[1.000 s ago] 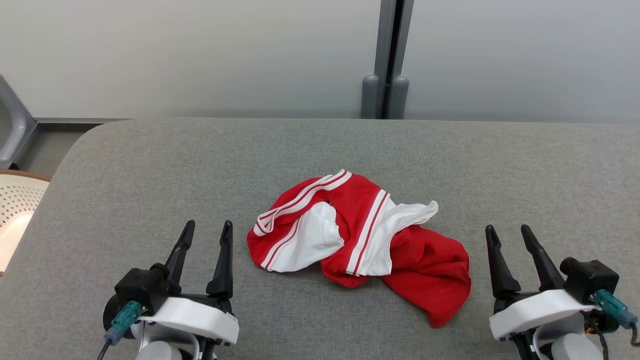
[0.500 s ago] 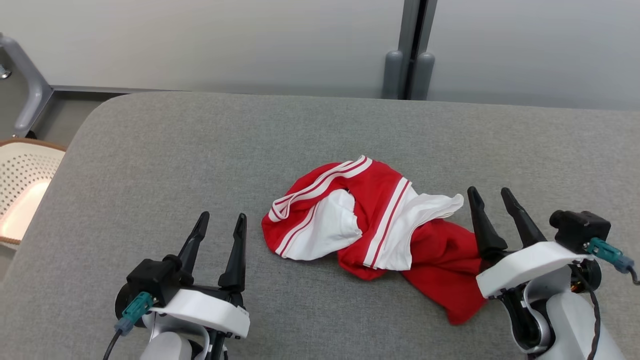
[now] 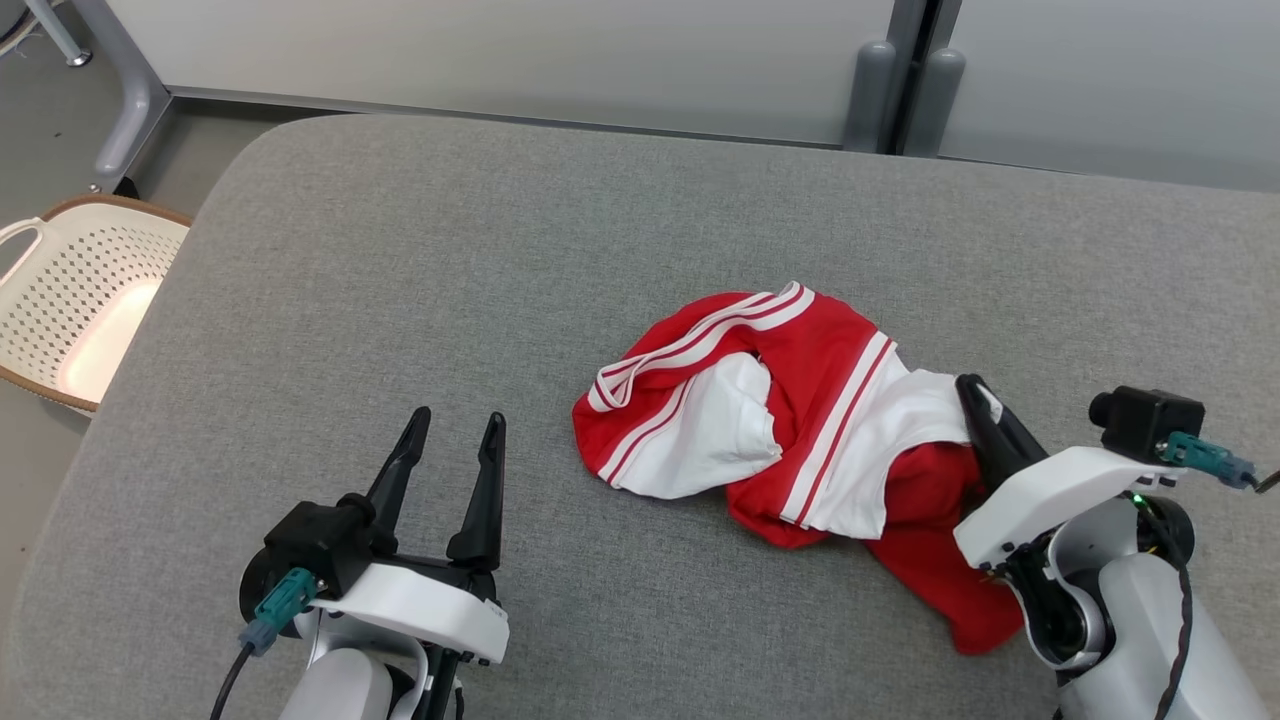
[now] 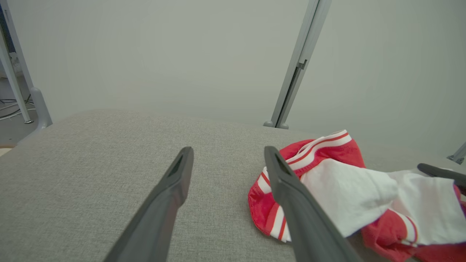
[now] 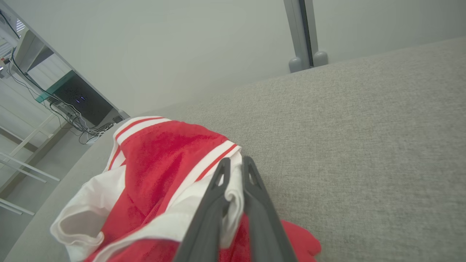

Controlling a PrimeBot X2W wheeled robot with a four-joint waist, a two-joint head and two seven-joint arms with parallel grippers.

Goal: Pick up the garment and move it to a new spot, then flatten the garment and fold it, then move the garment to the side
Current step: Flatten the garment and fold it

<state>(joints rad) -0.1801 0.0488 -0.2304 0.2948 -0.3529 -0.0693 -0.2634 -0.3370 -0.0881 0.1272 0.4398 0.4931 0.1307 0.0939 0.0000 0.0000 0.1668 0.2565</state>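
Watching the right pincer (image 5: pixel 235 165), wide apart a second ago, clamp together on the white edge of the red garment (image 3: pixel 800 400) bunched right under it on the grey desk (image 3: pixel 400 250). The left pincer (image 3: pixel 458 416) hangs spread, with the garment off to its right. I'd guess the lift comes next.

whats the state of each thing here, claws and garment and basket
garment, crumpled in a heap on the grey pad, not yet folded
left claw, open, empty, apart from the garment
right claw, shut on a white fold of the garment
basket, upright beside the grey pad
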